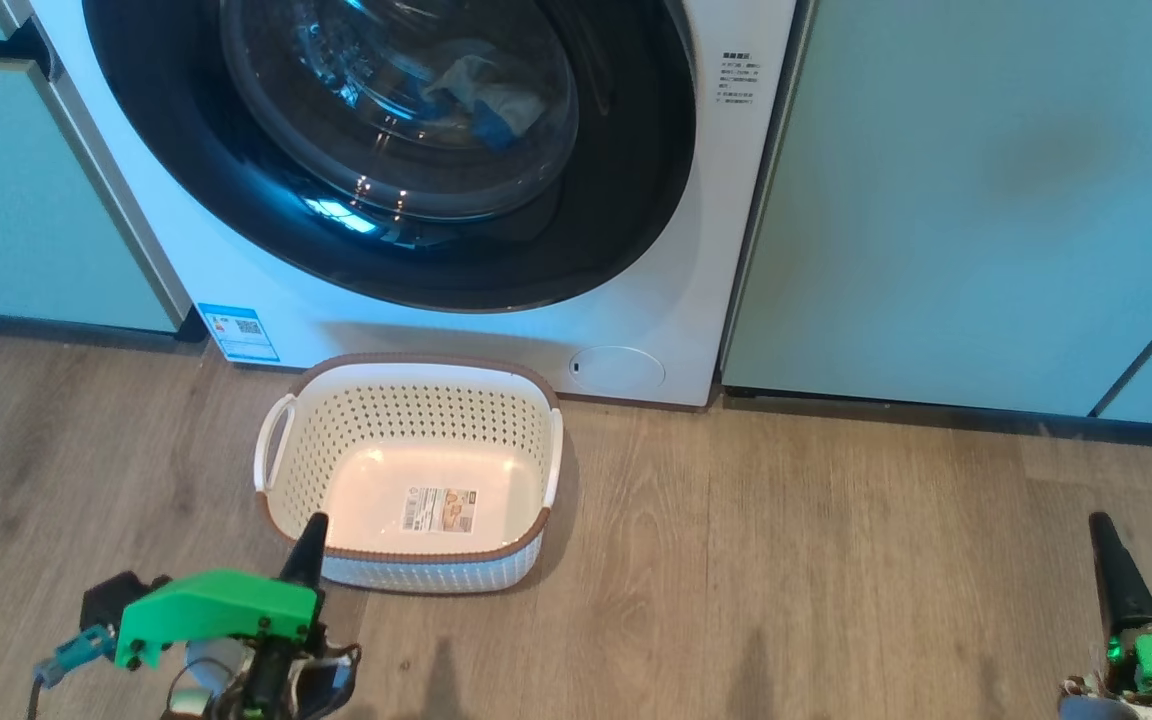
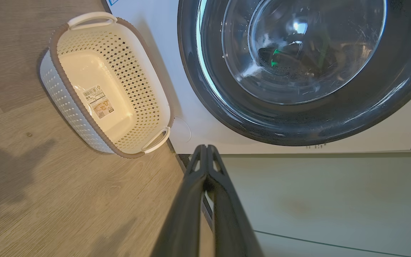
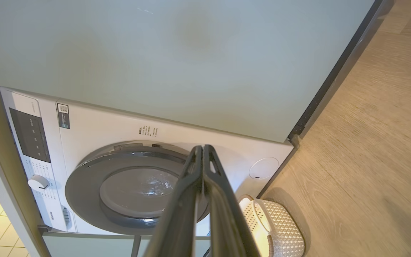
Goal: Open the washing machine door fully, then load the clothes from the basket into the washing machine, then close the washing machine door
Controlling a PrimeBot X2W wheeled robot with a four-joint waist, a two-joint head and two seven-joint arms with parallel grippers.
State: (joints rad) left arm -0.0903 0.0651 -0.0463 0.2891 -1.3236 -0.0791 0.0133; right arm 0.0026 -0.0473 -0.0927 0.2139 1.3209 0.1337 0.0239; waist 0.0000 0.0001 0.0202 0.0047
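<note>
Fingers pressed together and empty, the left gripper (image 1: 315,528) hangs near the front rim of the bare basket (image 1: 416,362), the right gripper (image 1: 1102,527) over wood floor (image 1: 786,560). The clothes (image 1: 486,95) lie behind the shut washing machine door (image 1: 236,200). The task looks finished, calling only for retreat.

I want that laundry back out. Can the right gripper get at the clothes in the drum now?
Probably not: the washing machine door looks shut, so the clothes lie behind its glass. The right gripper, closed, is off to the side above the floor.
</note>
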